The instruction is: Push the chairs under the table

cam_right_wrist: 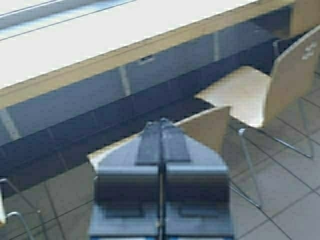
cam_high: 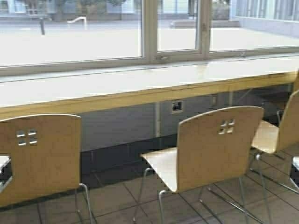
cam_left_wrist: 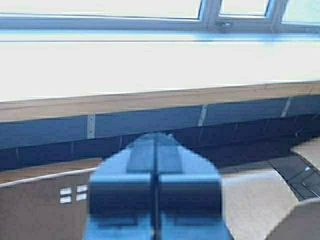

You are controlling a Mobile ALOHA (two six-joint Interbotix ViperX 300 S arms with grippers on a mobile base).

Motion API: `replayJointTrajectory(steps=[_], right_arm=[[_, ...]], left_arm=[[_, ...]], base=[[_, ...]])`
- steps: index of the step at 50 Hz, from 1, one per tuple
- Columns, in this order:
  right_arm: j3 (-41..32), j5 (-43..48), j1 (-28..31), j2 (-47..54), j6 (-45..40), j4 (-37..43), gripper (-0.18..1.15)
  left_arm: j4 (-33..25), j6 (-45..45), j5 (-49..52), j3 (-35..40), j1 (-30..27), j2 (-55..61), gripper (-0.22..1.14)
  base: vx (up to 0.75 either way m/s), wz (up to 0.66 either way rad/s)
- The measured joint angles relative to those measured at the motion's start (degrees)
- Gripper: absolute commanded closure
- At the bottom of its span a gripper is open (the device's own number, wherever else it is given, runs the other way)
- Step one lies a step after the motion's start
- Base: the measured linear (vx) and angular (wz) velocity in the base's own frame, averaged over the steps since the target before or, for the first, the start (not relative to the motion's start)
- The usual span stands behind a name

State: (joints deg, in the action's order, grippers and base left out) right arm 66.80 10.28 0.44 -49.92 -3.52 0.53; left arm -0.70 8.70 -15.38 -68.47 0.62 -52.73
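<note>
So, view by view:

High view: the long light-wood table with a pale glossy top [cam_high: 140, 84] runs along under the window [cam_high: 149, 28]. Three tan moulded-plywood chairs with small square cut-outs in the backs sit pulled out on the tiled floor [cam_high: 117, 200]: left chair [cam_high: 39, 156], middle chair [cam_high: 205, 149], right chair [cam_high: 280, 130]. Only a sliver of each arm shows up here.

Left wrist view: the left gripper [cam_left_wrist: 156, 150] has its dark fingers pressed together, holding nothing. It hangs above the left chair's back [cam_left_wrist: 45, 205], pointing at the table's thick wooden front edge [cam_left_wrist: 150, 102], well short of it.

Right wrist view: the right gripper [cam_right_wrist: 162, 137] is pinched closed too, also empty. The middle chair [cam_right_wrist: 200, 130] is right under and past its tip; whether they touch, can't tell. The right chair [cam_right_wrist: 270, 85] stands off to the side, and the table [cam_right_wrist: 100, 40] is beyond.
</note>
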Motion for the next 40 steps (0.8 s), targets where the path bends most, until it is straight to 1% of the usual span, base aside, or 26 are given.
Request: replayJointTrajectory(steps=[13,28,34,40], right_arm=[[-0.09,0.0,2.55,2.11,0.0,0.09,0.93],[-0.7,-0.09,2.46,4.04,0.0,0.09,0.93],[-0.7,-0.09,2.64,4.13,-0.35,0.18,0.92],[-0.7,-0.09,3.87,4.13,-2.29,0.62,0.92]], left_arm=[[-0.18,2.2,0.0,-0.44,0.0,0.0,0.89],[-0.35,4.39,0.0,-0.7,0.09,0.26,0.89],[-0.97,8.09,0.18,-1.05,0.53,1.23,0.89],[-1.41,13.8,0.35,-1.05,3.25,3.78,0.88]], base=[[0.22,0.28],[0.21,0.33],[0.21,0.42],[0.21,0.44]])
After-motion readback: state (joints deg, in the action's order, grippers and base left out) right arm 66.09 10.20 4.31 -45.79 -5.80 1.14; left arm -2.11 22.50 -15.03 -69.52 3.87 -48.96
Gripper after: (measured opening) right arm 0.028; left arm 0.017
